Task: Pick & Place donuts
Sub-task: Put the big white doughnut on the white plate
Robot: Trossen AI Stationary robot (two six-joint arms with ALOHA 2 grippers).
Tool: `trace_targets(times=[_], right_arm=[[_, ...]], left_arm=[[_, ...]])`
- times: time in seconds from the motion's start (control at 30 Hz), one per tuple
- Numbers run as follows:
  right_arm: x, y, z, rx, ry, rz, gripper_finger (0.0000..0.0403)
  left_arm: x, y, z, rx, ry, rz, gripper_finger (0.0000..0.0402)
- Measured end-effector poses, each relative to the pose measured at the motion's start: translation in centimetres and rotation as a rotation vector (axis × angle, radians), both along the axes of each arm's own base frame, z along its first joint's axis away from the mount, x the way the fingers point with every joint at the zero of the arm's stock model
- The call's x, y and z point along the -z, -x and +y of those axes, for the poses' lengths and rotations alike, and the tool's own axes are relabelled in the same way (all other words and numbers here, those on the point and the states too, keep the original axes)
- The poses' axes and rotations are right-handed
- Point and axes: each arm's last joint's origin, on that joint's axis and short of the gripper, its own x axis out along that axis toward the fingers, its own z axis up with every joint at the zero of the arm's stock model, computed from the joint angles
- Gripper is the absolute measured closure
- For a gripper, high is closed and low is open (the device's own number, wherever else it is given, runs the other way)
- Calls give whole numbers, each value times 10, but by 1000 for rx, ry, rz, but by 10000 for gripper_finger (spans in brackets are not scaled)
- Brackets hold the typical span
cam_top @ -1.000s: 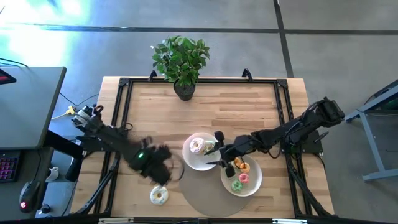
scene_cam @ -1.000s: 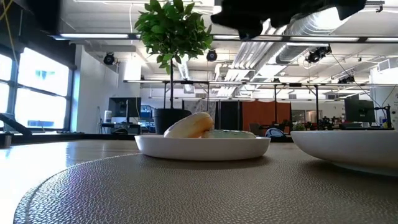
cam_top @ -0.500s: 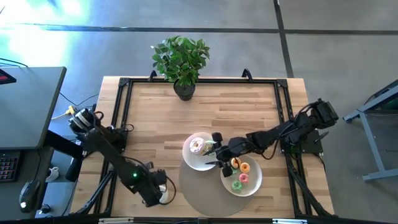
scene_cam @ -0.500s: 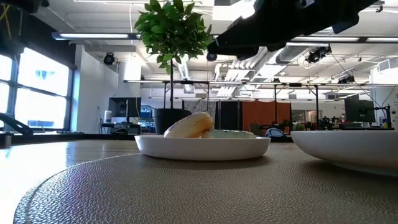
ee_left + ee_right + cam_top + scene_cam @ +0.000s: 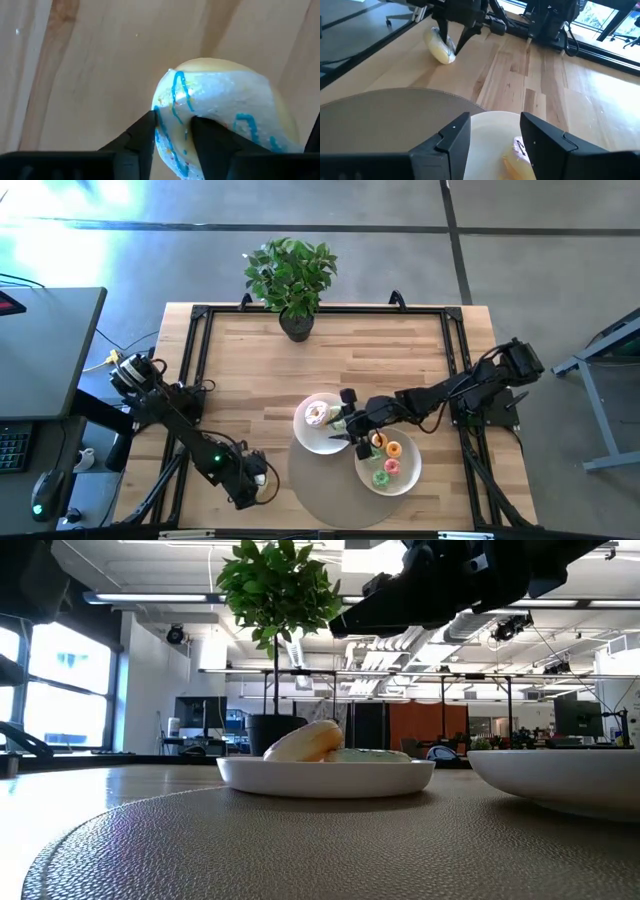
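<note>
Since half a second ago: left gripper (image 5: 262, 480) lowered further onto the cream-white, blue-drizzled toy donut (image 5: 220, 115) lying on the bare light wood table (image 5: 240, 370), near its front edge beside the round grey mat (image 5: 320, 495). Fingers (image 5: 142, 137) astride the donut's edge, one in the hole; not clearly clamped. Right gripper (image 5: 343, 420) shifted slightly, fingers spread, over the white plate (image 5: 485, 145) holding a pink-iced donut (image 5: 317, 413). More donuts (image 5: 386, 463) on second white plate (image 5: 406, 478).
</note>
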Motion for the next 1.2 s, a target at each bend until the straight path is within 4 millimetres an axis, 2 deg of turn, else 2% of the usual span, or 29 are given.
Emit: trace_targets(times=[0.23,0.37,0.53,0.73,0.93,1.07,1.2], right_arm=[[1,0,0,-9,24,3,234],[0,0,0,-9,23,-1,234],[-4,1,-1,4,22,-21,234],[-29,19,-2,57,19,-11,234],[-52,51,-7,179,83,52,234],[-58,66,-10,225,61,77,234],[-50,74,-12,215,42,96,234]], left_arm=[[-3,-3,-2,135,-48,-52,388],[-10,-13,1,112,-141,-145,377],[-33,-40,15,143,-290,-293,390],[-54,-79,52,118,-519,-392,393],[-52,-113,99,-47,-568,-437,388],[-42,-132,107,-30,-539,-477,388],[-32,-138,110,7,-560,-462,387]])
